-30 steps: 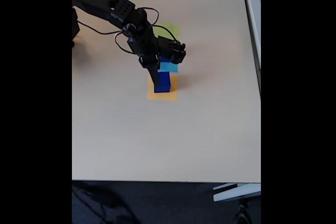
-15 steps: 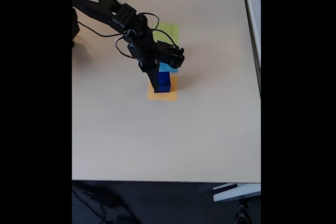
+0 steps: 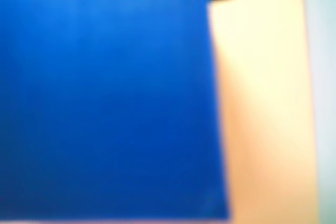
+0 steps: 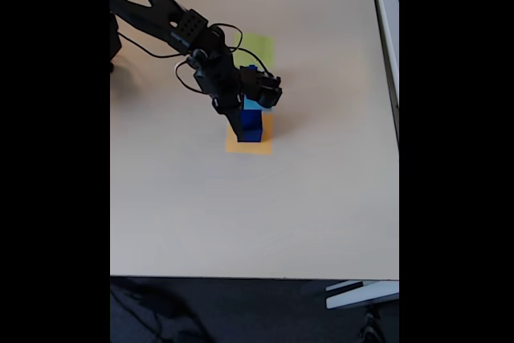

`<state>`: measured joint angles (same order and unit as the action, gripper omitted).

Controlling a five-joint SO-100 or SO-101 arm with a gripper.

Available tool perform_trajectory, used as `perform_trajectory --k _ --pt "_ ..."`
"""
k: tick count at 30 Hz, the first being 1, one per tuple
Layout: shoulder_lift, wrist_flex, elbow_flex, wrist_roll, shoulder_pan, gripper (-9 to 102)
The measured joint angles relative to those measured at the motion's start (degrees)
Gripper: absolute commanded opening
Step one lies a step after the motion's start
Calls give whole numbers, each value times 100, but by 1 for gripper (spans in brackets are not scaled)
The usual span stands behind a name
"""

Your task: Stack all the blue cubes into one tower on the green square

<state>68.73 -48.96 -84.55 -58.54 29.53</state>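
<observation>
— Where the black arm bends down over the coloured patches in the fixed view, what is the gripper (image 4: 238, 122) doing?

— It sits at the left side of a blue cube (image 4: 252, 124), one dark finger pressed against that side. How wide the jaws stand, and whether they clamp the cube, I cannot tell from there.

— Does the wrist view help?

— Little. A blurred blue face (image 3: 105, 98) takes up the left two-thirds, very close to the lens, with a pale orange surface to its right and a dark corner at the top. No fingertips can be made out.

— Where does the cube rest?

— On the orange square (image 4: 248, 144), toward its upper part. Just behind it lies the light-blue square (image 4: 257, 103), partly covered by the wrist, with more dark blue showing above it beneath the motor. Whether that is another cube is hard to say. The green square (image 4: 259, 46) lies farthest back, partly hidden by the arm.

— And room around it?

— The table (image 4: 321, 198) is bare to the right and toward the near edge. Its right edge and front edge are well apart from the patches.
</observation>
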Motion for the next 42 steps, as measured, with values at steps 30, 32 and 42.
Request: perform_trajectory --k 30,32,42 --pt "193 -545 229 413 -26 0" --pt "316 -826 439 439 -35 0" --pt "853 -2268 1969 475 -79 0"
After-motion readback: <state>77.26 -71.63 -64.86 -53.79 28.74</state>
